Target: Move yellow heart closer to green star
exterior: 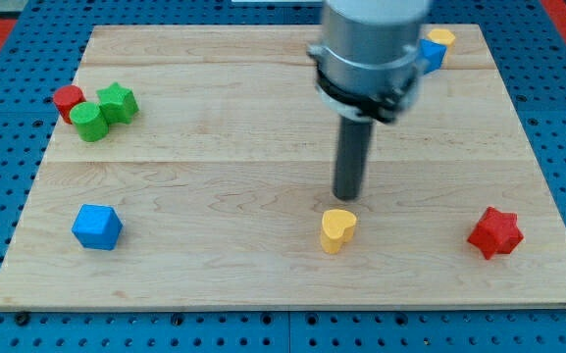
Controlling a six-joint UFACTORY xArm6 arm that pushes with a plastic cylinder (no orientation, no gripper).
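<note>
From my station I take the yellow heart (337, 229) as my landmark; it lies on the wooden board (263, 167) toward the view's bottom, a little right of the middle. My tip (346, 197) sits just above it in the view, a touch to the right — very near the heart's upper edge, though I cannot tell whether the two actually touch. The rod ends bare: no jaws to open or close, and it has hold of nothing.

The green star (118, 101) is well apart from the heart, far up and to the view's left, near the board's left edge. Touching it on its lower left is a green round block (89, 122), and a red round block (68, 100) sits just left of that pair, touching the green round one.

Left of the heart, at about the same height in the view, stands a blue block (97, 226), well apart. On the heart's right, also well apart, is a red star (495, 232). Far above the heart and to its right, near the board's top edge, a yellow block (440, 39) and a blue one (431, 55) sit together — partly hidden behind the arm's grey housing (371, 49), so I cannot make out their shapes.
</note>
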